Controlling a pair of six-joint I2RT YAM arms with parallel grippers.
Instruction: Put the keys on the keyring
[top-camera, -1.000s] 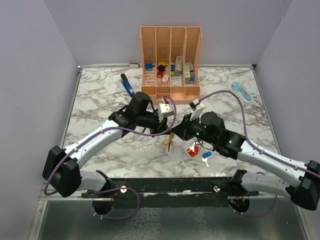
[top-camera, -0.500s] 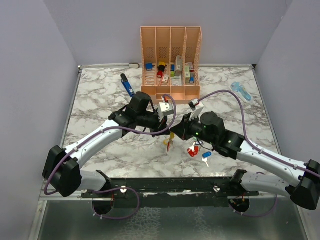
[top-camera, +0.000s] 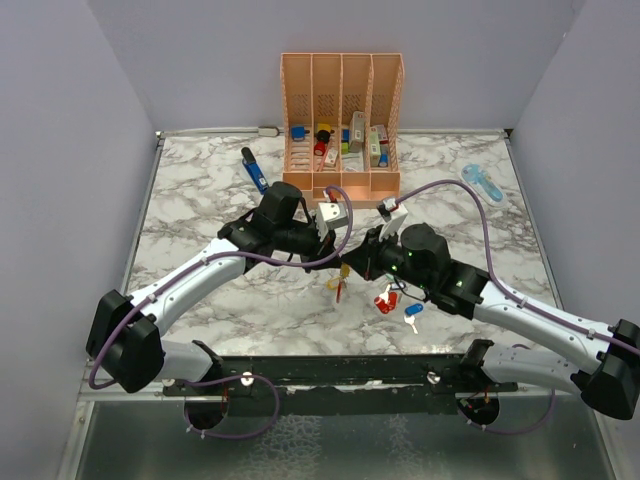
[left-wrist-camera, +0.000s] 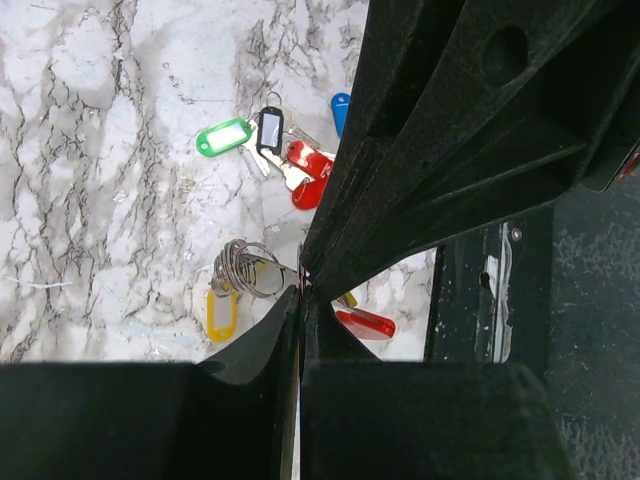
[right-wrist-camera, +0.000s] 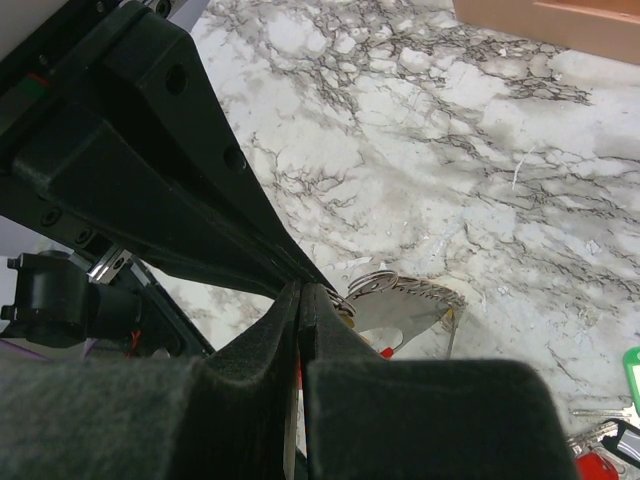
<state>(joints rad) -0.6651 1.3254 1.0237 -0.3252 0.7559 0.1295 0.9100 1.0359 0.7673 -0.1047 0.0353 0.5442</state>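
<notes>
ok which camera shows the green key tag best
Left wrist: the green key tag shows whole and unblocked, lying flat among the other keys. Right wrist catches only a green sliver at its right edge. Top external is too small and crowded to pick it out.

The left end effector (left-wrist-camera: 302, 293) is seen closed. The keyring (left-wrist-camera: 243, 266) hangs from its fingertips, with tagged keys (left-wrist-camera: 225, 137) scattered toward twelve on the table (left-wrist-camera: 90, 150).
</notes>
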